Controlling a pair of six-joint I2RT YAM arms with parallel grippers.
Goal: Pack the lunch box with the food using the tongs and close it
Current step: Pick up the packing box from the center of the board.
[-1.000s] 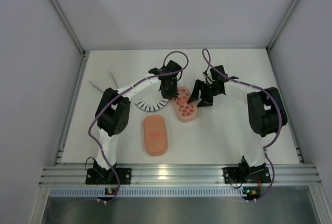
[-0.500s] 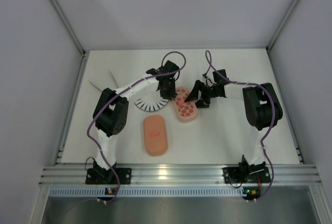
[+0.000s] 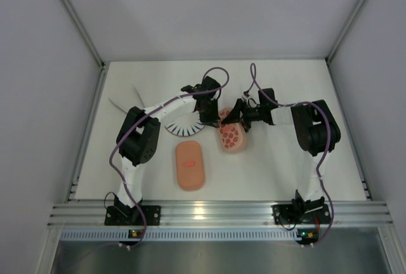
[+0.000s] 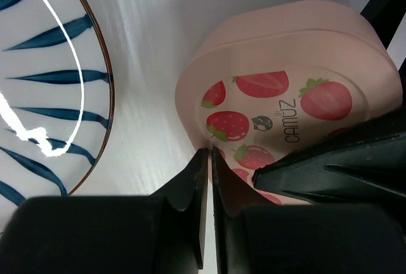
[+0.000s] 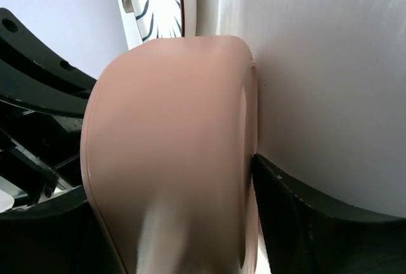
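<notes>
The lunch box with the strawberry-printed lid point(image 3: 232, 137) lies at mid-table, lid on. My right gripper point(image 3: 236, 123) straddles its far end; in the right wrist view the pink box point(image 5: 171, 128) fills the space between my fingers point(image 5: 298, 217), which press its sides. My left gripper point(image 3: 211, 114) is shut, and its tips point(image 4: 208, 152) rest against the rim of the strawberry lid point(image 4: 279, 103) with nothing between them. A second pink box with a small red mark point(image 3: 190, 165) lies nearer the front. The tongs point(image 3: 125, 100) lie far left. No food shows.
A round white plate with dark radial stripes point(image 3: 181, 126) lies just left of the strawberry box, under my left arm; its rim point(image 4: 38, 65) is close to my left fingers. Grey walls enclose the table on three sides.
My left jaws have come together at the lid's rim. My right gripper has moved in around the strawberry box, which has shifted and turned a little toward the front right.
</notes>
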